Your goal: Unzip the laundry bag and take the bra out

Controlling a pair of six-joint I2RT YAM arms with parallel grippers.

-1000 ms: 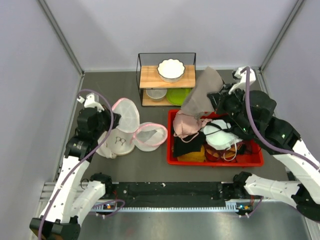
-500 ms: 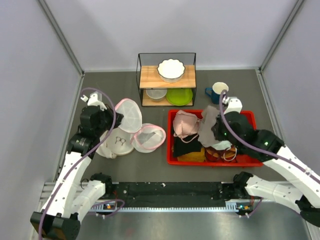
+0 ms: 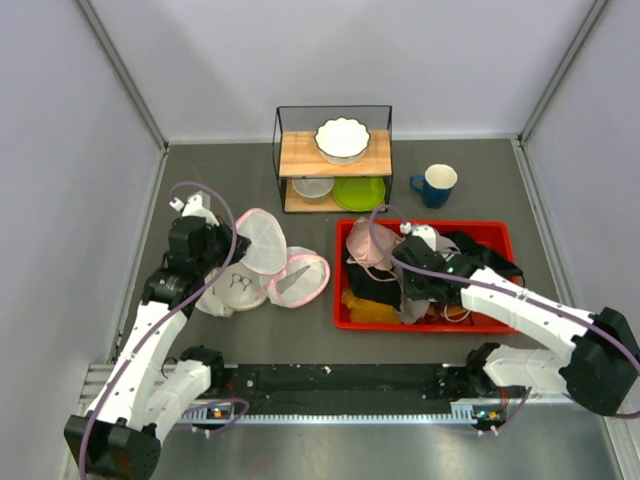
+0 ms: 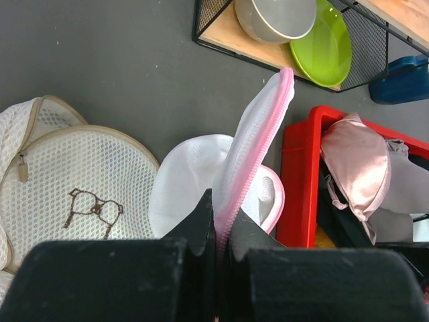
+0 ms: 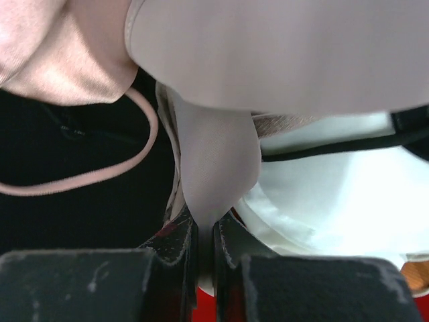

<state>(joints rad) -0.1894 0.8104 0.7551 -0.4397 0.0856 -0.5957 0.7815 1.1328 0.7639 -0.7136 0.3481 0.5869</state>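
Note:
The laundry bag (image 3: pixel 300 278) lies unzipped on the table as two white mesh halves with a pink zipper band. My left gripper (image 3: pixel 238 252) is shut on the raised half's pink rim (image 4: pixel 251 144); in the left wrist view (image 4: pixel 221 228) the rim stands up between the fingers. Nothing shows inside the bag (image 4: pixel 191 181). The bra (image 3: pixel 368 245) rests in the red bin, with another garment's pink satin cup (image 4: pixel 358 171) near the left wall. My right gripper (image 3: pixel 410 277) is low in the bin, shut (image 5: pixel 204 235) on a mauve-grey fold of the bra (image 5: pixel 221 154), beside a thin pink strap (image 5: pixel 144 144).
A cream mesh pouch (image 3: pixel 232 285) with a small dark mark lies left of the bag. The red bin (image 3: pixel 430 322) holds several black, white and yellow garments. At the back stand a wire shelf (image 3: pixel 333 155) holding bowls and a green plate, and a blue mug (image 3: pixel 436 185).
My right arm came down from above the bin's back edge, bringing the garment low into the bin. My left gripper shifted slightly nearer, still holding the bag's rim.

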